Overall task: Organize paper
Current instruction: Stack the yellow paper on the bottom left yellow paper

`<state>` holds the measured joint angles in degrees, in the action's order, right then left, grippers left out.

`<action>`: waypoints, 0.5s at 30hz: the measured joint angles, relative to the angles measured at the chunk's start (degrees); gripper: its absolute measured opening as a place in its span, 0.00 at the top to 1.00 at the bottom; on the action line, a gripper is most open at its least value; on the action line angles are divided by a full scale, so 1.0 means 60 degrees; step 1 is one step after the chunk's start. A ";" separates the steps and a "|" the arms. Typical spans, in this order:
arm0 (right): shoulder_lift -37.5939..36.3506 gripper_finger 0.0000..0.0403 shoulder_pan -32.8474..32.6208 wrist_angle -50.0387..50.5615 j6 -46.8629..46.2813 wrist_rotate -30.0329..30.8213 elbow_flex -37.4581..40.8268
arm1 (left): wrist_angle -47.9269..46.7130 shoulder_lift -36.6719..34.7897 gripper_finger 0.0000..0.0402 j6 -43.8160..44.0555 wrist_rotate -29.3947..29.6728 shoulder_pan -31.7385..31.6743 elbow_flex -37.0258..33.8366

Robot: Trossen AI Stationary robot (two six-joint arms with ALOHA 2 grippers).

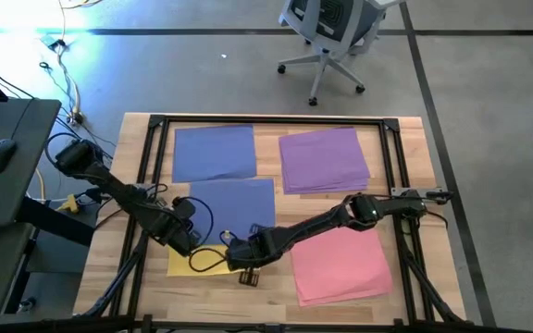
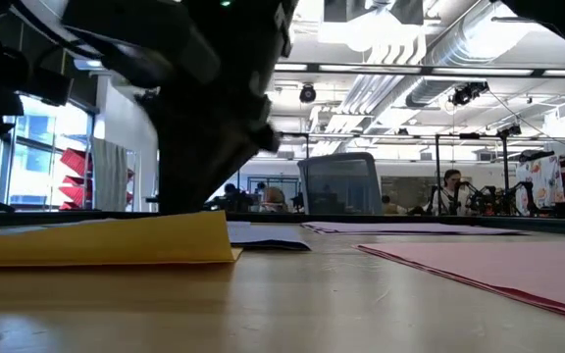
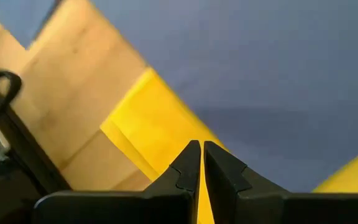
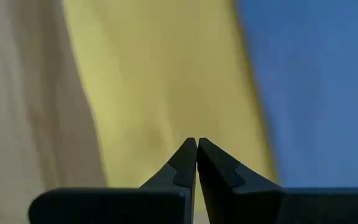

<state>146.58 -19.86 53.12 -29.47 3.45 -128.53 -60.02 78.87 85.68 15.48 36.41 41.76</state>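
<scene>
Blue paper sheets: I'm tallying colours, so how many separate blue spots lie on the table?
2: one blue paper sheet at the far left, another blue sheet nearer, overlapping the yellow paper. Stacked sheets may hide underneath.

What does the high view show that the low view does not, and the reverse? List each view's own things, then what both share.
Only the high view: two periwinkle blue stacks, the whole purple stack and a swivel chair.

Only the low view: ceiling ducts and a person in the room behind.

Both: the robot arms, the yellow paper, the pink stack and the wooden table.
</scene>
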 joint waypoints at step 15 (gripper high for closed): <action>0.0154 1.00 -0.0890 -0.0434 -0.1515 -0.0462 -0.0302 | 0.0951 -0.0004 1.00 0.1211 -0.0146 0.1512 0.0250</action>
<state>147.50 -25.20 50.52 -38.56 0.68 -130.34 -54.32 78.85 92.95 14.61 45.49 43.26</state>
